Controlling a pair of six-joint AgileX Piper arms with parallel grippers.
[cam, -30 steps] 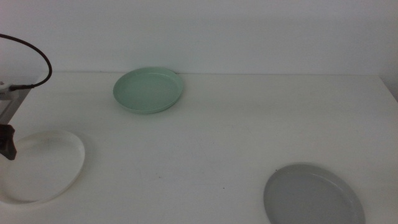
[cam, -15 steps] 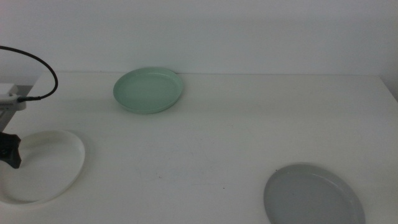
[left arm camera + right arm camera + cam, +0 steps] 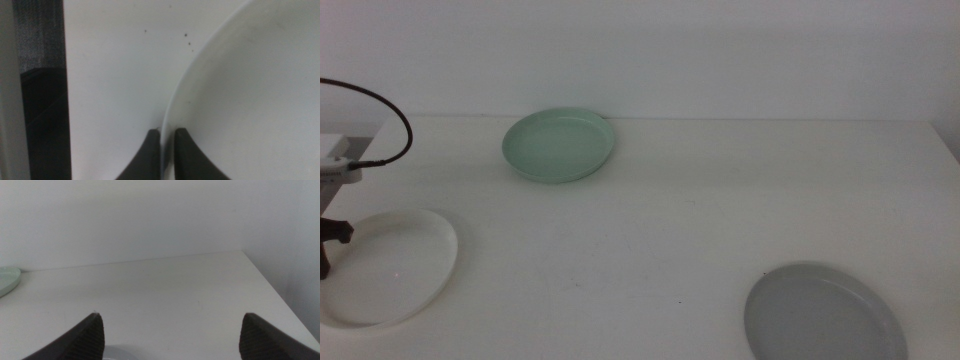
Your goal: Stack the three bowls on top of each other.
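The white bowl [image 3: 390, 265] lies at the table's left front. My left gripper [image 3: 328, 245] is at its left rim; in the left wrist view the two jaws [image 3: 166, 134] stand almost together with the white bowl's rim [image 3: 240, 90] pinched between them. The mint green bowl [image 3: 558, 144] lies at the back left of centre. The grey bowl [image 3: 823, 313] lies at the right front. My right gripper [image 3: 172, 330] is open and empty, out of the middle view, in front of the grey bowl's edge [image 3: 117, 356]; the green bowl's edge [image 3: 7, 280] also shows there.
The table's left edge [image 3: 65, 75] runs close beside the left gripper, with a dark drop beyond it. A black cable [image 3: 380, 110] arcs over the left arm. The table's right edge [image 3: 270, 290] shows in the right wrist view.
My left gripper has moved down onto the white bowl's left rim. The three bowls have stayed in place.
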